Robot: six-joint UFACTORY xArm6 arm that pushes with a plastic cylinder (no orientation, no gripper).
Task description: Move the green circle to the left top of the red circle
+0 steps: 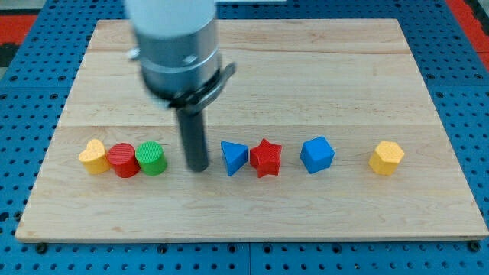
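The green circle (152, 158) sits on the wooden board, touching the right side of the red circle (122, 160). My tip (198, 166) is down on the board just to the right of the green circle, with a small gap between them. The rod rises from the tip to the arm's grey body at the view's top. A yellow heart (93, 156) touches the red circle's left side.
To the right of my tip, in a row, lie a blue triangle (233, 157), a red star (266, 157), a blue cube (316, 154) and a yellow hexagon (386, 157). The board's (306, 69) edges border a blue perforated table.
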